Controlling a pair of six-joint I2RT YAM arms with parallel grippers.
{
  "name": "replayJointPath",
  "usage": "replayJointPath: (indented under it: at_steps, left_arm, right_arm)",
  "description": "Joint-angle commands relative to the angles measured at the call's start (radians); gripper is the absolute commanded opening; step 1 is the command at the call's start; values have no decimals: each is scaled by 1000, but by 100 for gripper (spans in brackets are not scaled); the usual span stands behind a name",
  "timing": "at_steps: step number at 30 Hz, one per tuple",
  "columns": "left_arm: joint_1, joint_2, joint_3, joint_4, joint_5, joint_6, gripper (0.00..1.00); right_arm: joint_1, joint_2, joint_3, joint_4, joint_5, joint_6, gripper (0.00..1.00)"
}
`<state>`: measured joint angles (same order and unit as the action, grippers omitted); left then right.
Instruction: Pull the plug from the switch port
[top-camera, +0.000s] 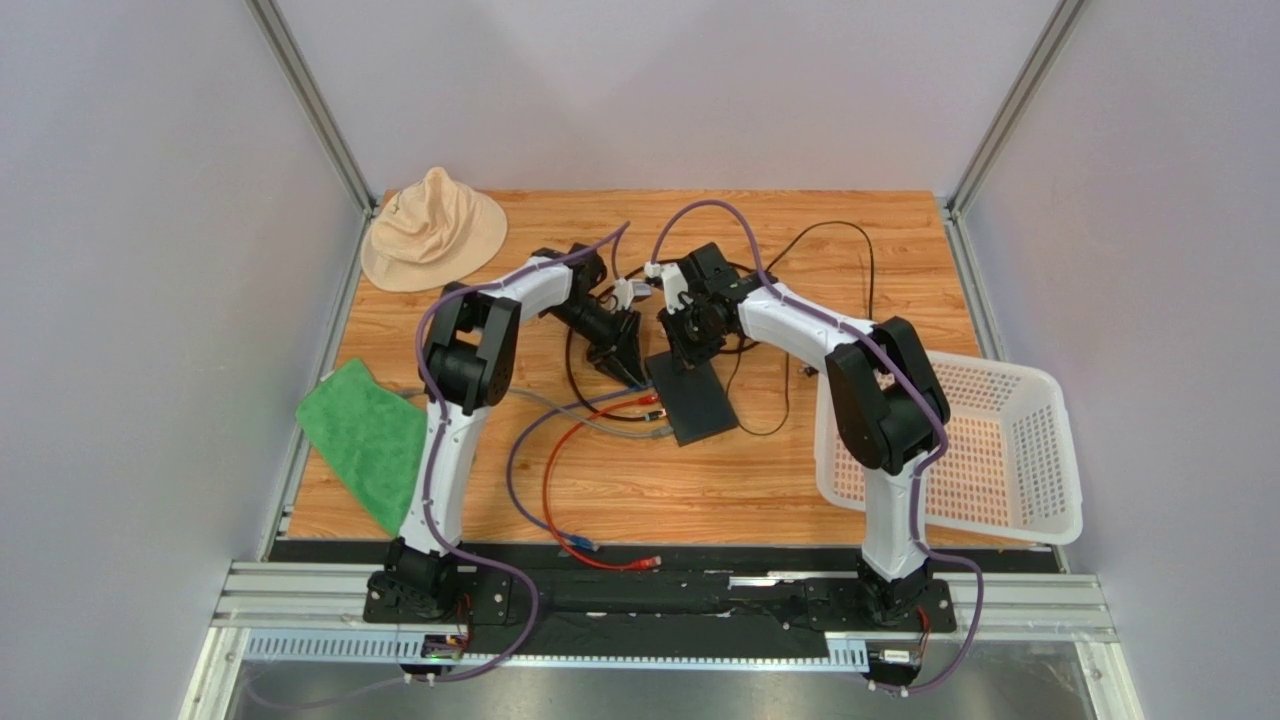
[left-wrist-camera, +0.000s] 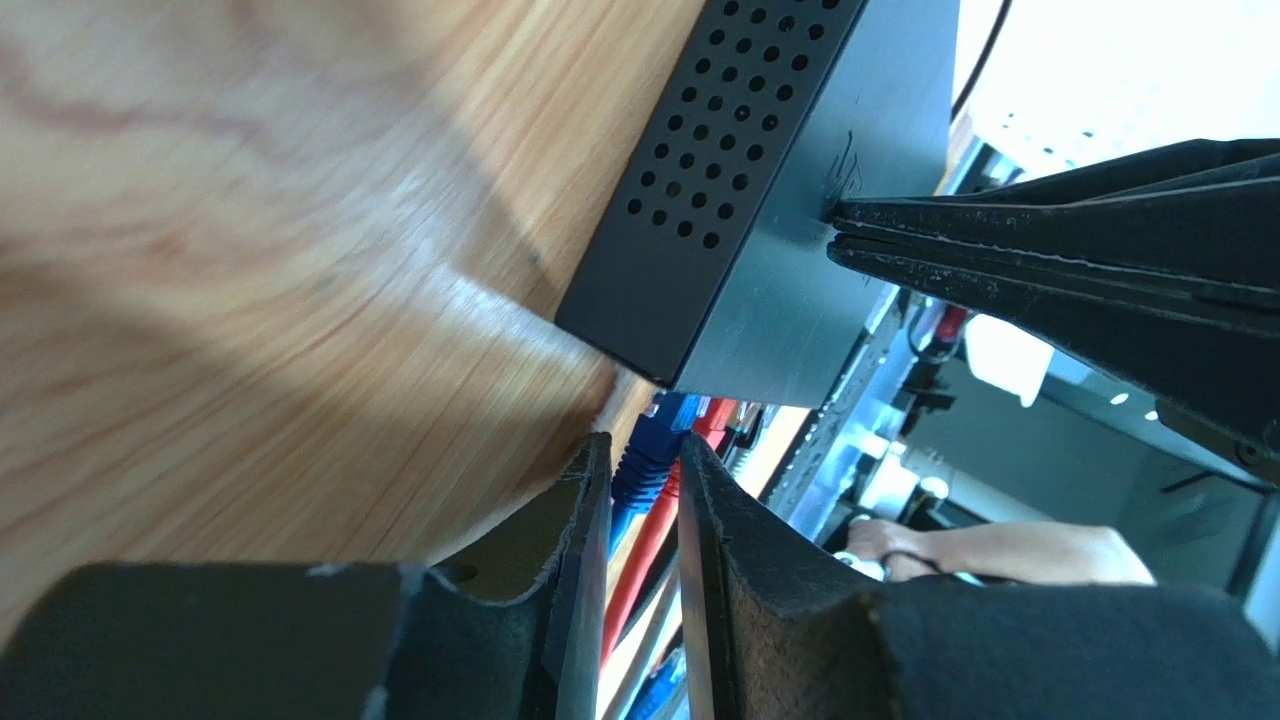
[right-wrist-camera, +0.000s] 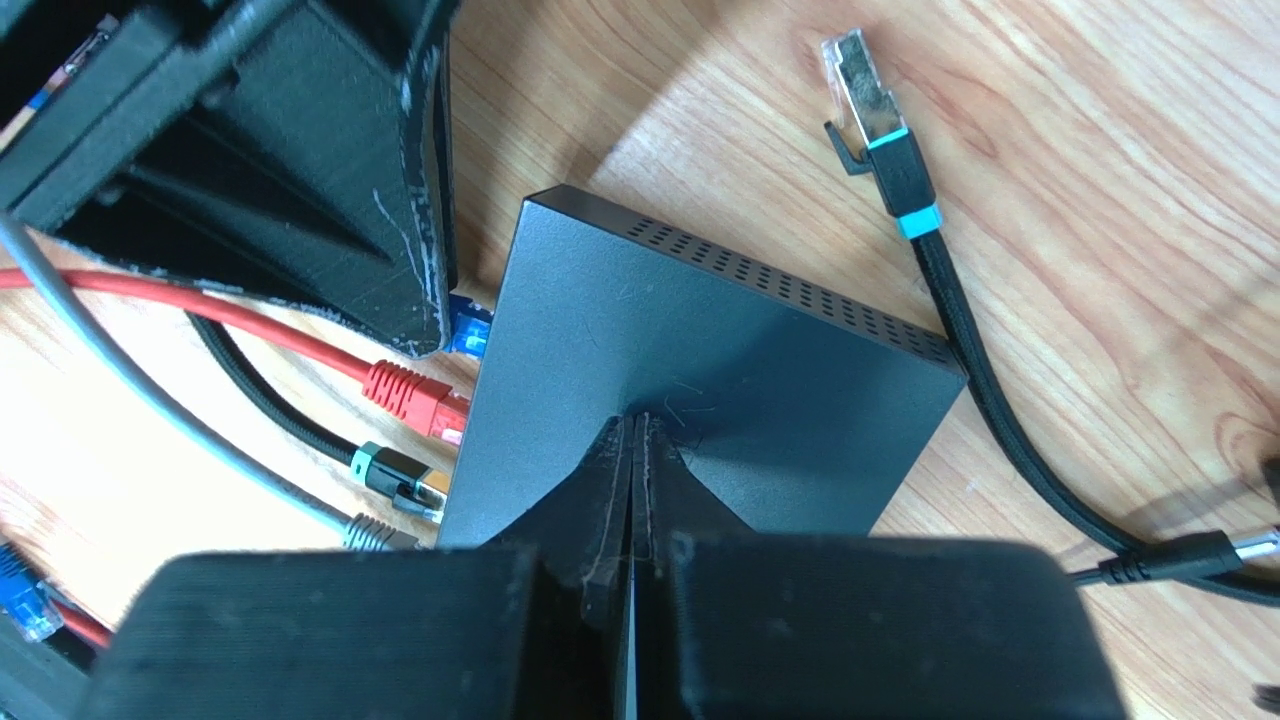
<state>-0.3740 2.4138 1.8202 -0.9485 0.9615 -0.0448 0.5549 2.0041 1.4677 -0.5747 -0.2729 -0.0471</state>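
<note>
The flat matte-black rectangular switch box (right-wrist-camera: 706, 345) has dotted rows of holes. One small plastic plug (left-wrist-camera: 649, 450) is blue, the ribbed plastic plug (right-wrist-camera: 409, 393) red; the wooden table (top-camera: 721, 495) shows orange-brown grain.

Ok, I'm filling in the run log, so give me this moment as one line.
left gripper: jaws astride blue network plug at matte-black flat switch box, grip unconfirmed | right gripper: shut, pressing on box top

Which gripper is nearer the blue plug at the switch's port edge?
Left. The left gripper straddles the blue plug, one finger on either side; the right gripper rests shut on top of the switch, back from the ports.
</note>
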Motion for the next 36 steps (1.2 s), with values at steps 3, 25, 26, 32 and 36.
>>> replayJointPath:
  at_steps: [3,25,26,32,36]
  left_arm:
    - [-111,54,94,17,34,43,34]
    - [-25,-108,-111,86,100,19,0]
    - [-26,-98,-111,93,105,10,0]
    - [-26,-62,-116,113,114,-13,0]
    - [-25,-74,-128,119,111,-10,0]
  right_arm:
    - [22,85,3,-14,-2,-16,0]
    - [20,-192,-118,-11,8,-30,96]
    - [23,-211,-156,-8,5,-31,97]
    - [46,-242,-236,-14,31,-56,97]
    - [48,-245,-273,-11,41,-59,99]
